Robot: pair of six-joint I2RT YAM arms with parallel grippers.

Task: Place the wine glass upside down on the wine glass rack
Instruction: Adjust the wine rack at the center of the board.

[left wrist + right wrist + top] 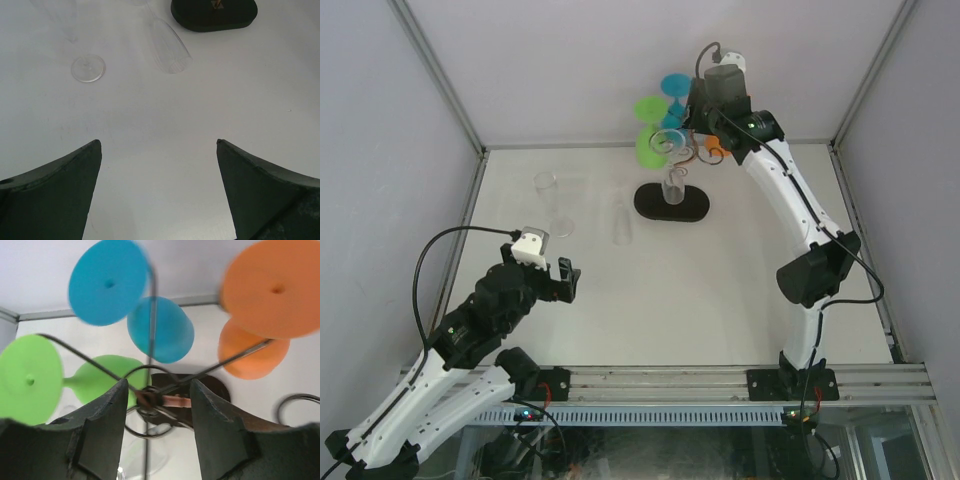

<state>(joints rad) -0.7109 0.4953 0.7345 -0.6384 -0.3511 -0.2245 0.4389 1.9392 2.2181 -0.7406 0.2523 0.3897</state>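
Note:
The wine glass rack (672, 150) stands on a black oval base (672, 203) at the back middle. Green (648, 140), blue (672, 88) and orange (714, 146) glasses hang on it upside down. A clear glass (672, 186) shows under its arms above the base. My right gripper (157, 385) is open above the rack, its jaws either side of the stem's top (148, 399). A clear wine glass (167, 47) lies on the table; another clear glass (88, 68) is left of it. My left gripper (158, 145) is open and empty, well short of both.
The rack's base (214, 12) shows at the top of the left wrist view. Grey walls with metal frame posts (440, 75) enclose the table on three sides. A metal rail (720, 380) runs along the near edge.

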